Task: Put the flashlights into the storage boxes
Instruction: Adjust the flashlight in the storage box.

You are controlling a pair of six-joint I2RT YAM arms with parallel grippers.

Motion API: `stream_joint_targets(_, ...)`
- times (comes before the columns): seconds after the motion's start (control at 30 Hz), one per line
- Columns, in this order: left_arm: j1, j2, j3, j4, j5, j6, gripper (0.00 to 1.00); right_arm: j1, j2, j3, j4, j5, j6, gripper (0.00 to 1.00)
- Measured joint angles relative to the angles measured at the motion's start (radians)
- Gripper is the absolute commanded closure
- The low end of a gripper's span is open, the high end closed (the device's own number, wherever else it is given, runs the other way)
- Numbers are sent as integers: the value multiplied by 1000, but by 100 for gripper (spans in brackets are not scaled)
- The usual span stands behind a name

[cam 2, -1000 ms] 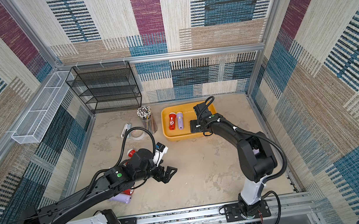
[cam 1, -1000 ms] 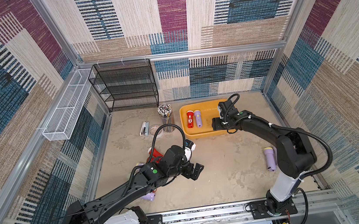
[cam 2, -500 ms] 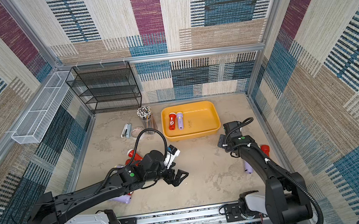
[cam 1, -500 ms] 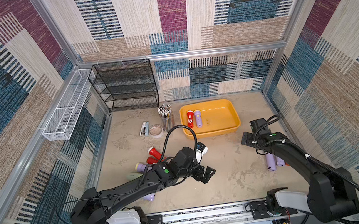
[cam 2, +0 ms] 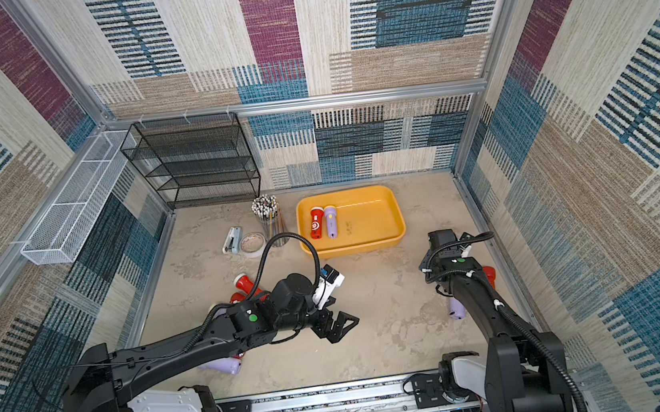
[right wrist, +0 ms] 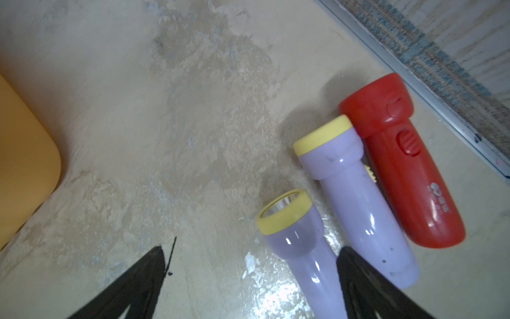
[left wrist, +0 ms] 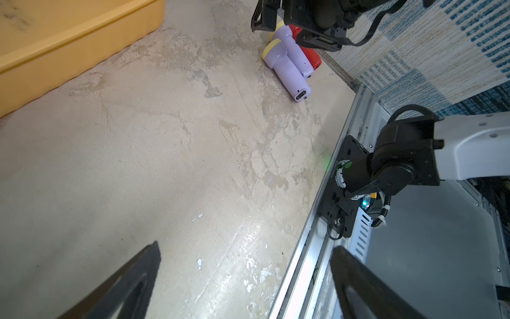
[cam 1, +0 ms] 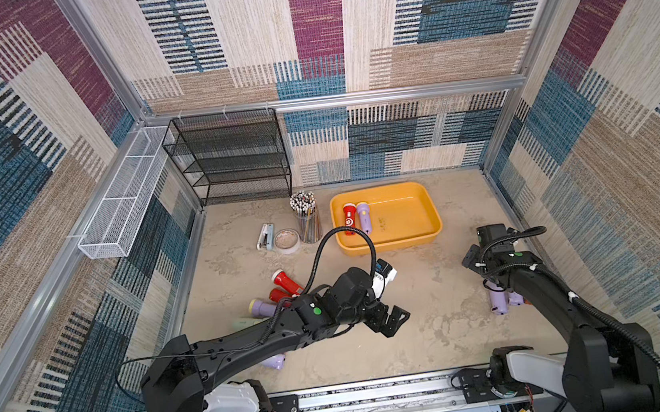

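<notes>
The yellow-orange storage box stands at the back, with a red flashlight and a lavender one lying in it. My right gripper is open, low over three flashlights by the right wall. The handle of a lavender flashlight lies between its fingers, close to one of them. Beside it lie another lavender flashlight and a red one. My left gripper hangs open and empty over bare floor mid-table. Red, lavender and pale green flashlights lie partly under the left arm.
A black mesh rack and a white wire basket stand at the back left. A cup of pencils, a tape roll and a stapler sit left of the tray. A metal rail runs along the front edge.
My right arm left the tray, swung to the right front, and its gripper opened wide over the flashlights there. My left arm slid right toward the table's middle.
</notes>
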Motion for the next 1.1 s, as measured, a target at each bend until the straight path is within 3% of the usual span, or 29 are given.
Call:
stream_joint_targets(0.53, -39, 80, 82, -18, -8, 6, 1, -97, -47, -62, 35, 34, 43, 0)
stream_joint_targets(0.9, -40, 50, 19, 35, -26, 35, 1, -131, 98, 103, -75, -124, -1, 0)
stream_joint_targets(1.1, -40, -34, -55, 80, -34, 60, 1, -136, 118, 100, -125, -157, 12, 0)
